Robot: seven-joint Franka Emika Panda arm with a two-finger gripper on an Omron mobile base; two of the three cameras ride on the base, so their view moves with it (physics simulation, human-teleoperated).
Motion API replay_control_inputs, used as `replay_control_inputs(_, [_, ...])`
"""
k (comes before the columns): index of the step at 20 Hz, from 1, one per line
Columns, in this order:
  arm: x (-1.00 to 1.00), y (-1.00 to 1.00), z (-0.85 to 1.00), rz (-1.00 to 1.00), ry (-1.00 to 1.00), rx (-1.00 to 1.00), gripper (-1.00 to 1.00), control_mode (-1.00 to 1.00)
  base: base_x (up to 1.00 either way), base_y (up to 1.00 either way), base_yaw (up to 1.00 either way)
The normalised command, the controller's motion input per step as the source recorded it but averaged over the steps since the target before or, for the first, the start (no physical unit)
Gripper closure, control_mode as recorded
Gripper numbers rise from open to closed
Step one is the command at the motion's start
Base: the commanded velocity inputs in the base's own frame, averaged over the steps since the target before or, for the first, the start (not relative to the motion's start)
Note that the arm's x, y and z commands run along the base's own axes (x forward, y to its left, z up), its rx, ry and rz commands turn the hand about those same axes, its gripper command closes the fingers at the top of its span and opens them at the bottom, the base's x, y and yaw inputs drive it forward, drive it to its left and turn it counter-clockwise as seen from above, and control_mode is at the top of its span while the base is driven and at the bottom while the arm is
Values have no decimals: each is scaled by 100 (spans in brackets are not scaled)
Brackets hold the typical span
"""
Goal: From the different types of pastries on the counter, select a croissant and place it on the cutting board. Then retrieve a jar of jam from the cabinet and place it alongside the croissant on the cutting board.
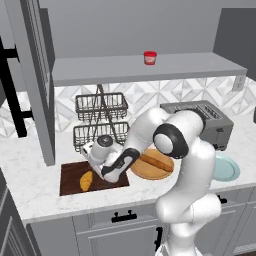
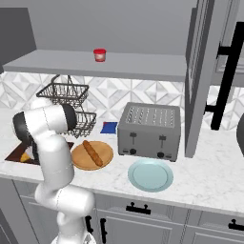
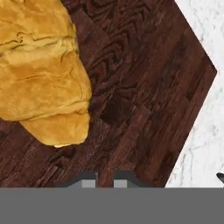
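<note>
Looking from left base, we see croissant [image 1: 86, 181] lying on cutting board [image 1: 95, 178] at 9 o'clock of gripper [image 1: 109, 176]. Right base – jar of jam [image 2: 99, 55] on cabinet [image 2: 119, 64] shelf. Hand cam – fingers apart, empty, croissant [image 3: 41, 70] at 11 o'clock.

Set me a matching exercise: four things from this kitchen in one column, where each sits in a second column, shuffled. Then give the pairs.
Things:
1. croissant
2. jar of jam
3. long brown roll
4. pale blue plate

Places:
A. on the round light wooden board
B. on the counter in front of the toaster
C. on the dark cutting board
D. on the grey cabinet shelf

Pairs: 1-C, 2-D, 3-A, 4-B
</note>
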Motion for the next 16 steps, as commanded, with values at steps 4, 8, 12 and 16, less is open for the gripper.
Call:
replay_control_inputs(4, [49,34,-39,0,0,4,-100,-100,0,0,0])
replay_control_inputs(8, [1,1,35,0,7,8,-100,-100,0,0,0])
replay_control_inputs(12, [-1,-13,100,3,14,10,-100,-100,0,0,0])
replay_control_inputs(16, [6,-1,100,0,13,9,-100,-100,0,0,0])
